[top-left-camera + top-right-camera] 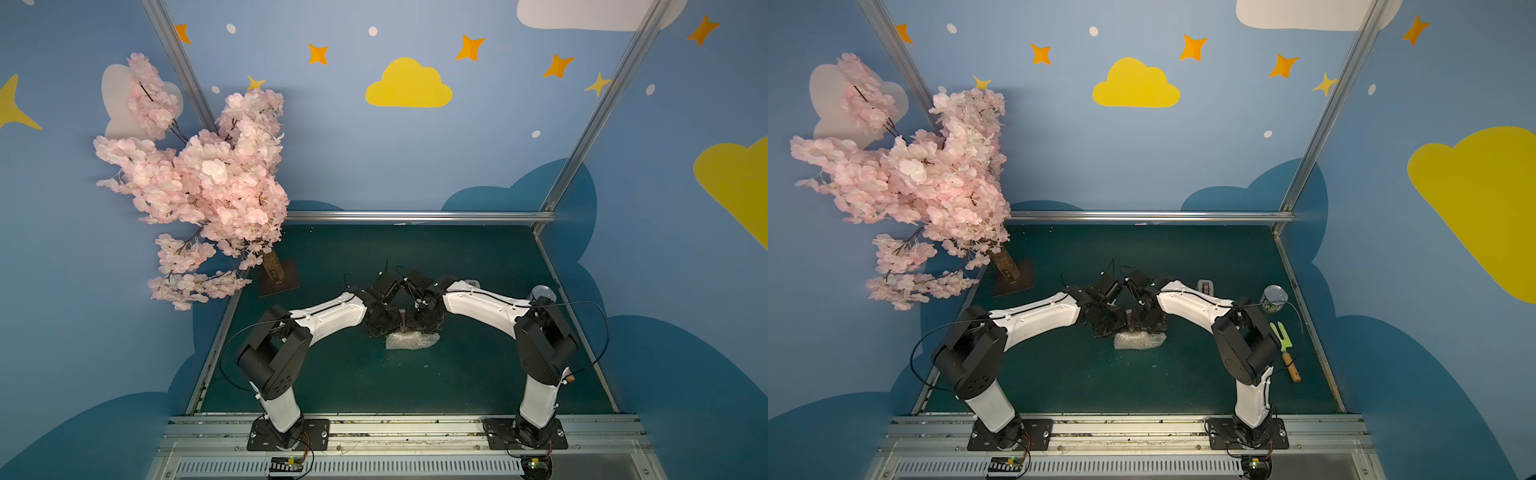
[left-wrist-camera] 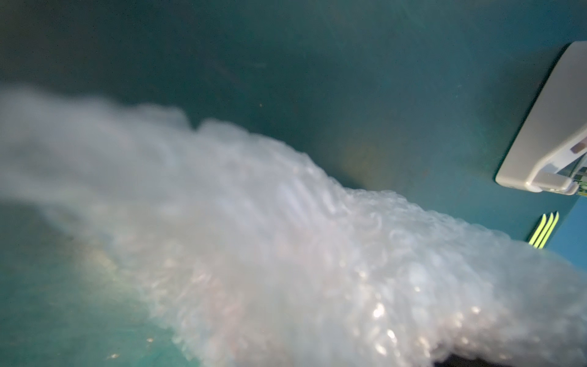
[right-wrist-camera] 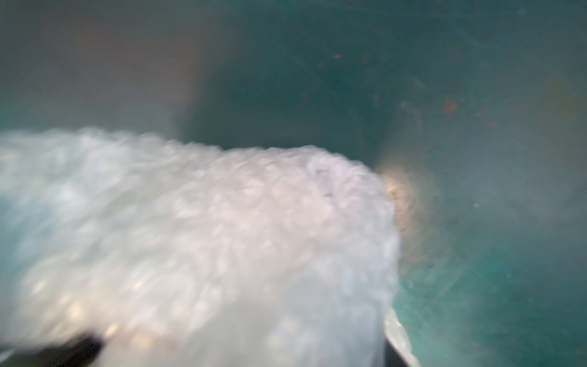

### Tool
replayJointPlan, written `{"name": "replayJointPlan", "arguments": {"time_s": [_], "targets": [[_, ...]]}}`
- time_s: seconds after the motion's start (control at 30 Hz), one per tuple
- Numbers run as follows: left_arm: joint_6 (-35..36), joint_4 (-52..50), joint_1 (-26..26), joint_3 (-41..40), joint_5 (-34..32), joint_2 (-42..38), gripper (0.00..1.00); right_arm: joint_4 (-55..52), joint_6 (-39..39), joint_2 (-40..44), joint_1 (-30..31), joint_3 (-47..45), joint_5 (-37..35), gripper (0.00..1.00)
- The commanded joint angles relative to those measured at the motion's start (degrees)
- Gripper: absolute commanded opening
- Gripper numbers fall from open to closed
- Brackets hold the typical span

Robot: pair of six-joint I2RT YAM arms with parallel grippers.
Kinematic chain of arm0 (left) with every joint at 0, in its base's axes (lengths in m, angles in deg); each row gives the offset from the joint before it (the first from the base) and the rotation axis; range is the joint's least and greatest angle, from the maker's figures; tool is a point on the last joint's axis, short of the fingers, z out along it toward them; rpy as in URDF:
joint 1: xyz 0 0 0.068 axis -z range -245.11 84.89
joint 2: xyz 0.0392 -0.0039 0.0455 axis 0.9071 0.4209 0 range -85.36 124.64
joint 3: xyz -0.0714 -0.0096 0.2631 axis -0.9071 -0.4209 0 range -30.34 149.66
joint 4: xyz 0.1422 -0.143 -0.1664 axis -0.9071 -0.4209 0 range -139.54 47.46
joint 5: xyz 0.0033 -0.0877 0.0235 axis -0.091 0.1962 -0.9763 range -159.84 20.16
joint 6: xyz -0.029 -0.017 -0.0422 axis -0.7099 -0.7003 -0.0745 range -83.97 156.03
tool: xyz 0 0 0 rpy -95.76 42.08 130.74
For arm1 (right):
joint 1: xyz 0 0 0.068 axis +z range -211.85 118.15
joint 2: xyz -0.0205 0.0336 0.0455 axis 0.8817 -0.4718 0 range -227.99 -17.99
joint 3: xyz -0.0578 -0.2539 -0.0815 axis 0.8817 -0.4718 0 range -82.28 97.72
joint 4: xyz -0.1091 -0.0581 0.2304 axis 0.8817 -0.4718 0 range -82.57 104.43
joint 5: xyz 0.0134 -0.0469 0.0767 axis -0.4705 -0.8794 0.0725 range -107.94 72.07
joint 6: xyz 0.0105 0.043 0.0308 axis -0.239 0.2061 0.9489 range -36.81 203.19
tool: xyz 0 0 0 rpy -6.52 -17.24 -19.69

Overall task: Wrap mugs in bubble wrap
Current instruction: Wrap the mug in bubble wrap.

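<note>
Far left, the pink blossom tree stands clear of the work. The left gripper comes down at the left end of the bubble wrap, a crumpled bundle lying mid-counter. The right gripper meets its right end. Both wrist views show mostly blurred wrap; the right gripper is partly open, but I cannot tell whether the left one is apart or clamped. The mug is not visible; I judge it sits inside the bundle. To tuck well, 1 gripper should pin the roll while the other folds loose film inward, slowly, since the sheet probably springs back. Further right, the tape dispenser, tin can and green fork lie well apart.
</note>
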Motion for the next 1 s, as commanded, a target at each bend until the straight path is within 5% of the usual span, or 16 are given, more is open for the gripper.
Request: {"name": "replayJointPlan", "arguments": {"time_s": [0.0, 0.4, 0.57, 0.97], "targets": [[1.19, -3.05, 0.40, -2.11, -2.06, 3.66, 0.03, 1.94, -2.25, 2.64, -0.09, -0.57, 4.04, 0.47], [3.20, -3.60, 0.96, -0.15, -5.73, -0.44, 0.17, -1.11, -4.53, 7.59, -1.91, -1.58, 4.43, 0.61], [4.32, -3.82, 1.70, 1.18, -7.55, -2.45, 0.43, -1.61, -5.79, 8.87, -2.65, -3.04, 5.79, 0.65], [5.33, -5.09, 2.15, 2.53, -10.89, -9.34, 0.76, -6.17, -9.53, 14.50, -4.86, -4.13, 4.20, 0.72]]}}
